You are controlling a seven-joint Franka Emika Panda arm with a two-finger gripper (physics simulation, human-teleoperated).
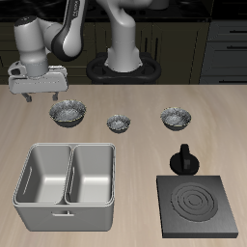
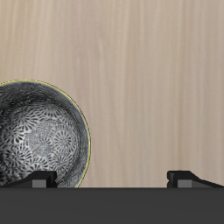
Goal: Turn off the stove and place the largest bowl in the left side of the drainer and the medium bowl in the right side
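Three grey speckled bowls stand in a row across the middle of the table. The largest bowl (image 1: 68,113) is the one beside my gripper (image 1: 41,98); it also shows in the wrist view (image 2: 39,136). The smallest bowl (image 1: 118,123) is in the middle and the medium bowl (image 1: 176,117) is at the other end. My gripper (image 2: 114,179) is open and empty, hovering just beside the largest bowl and a little farther back. The drainer (image 1: 68,201) stands near the front edge, with nothing in either compartment. The stove (image 1: 198,205) shows a dark coil, and its knob (image 1: 183,159) stands just behind it.
The robot's base (image 1: 123,66) stands at the table's back, behind the bowls. Dark cabinets lie beyond the table's back edge.
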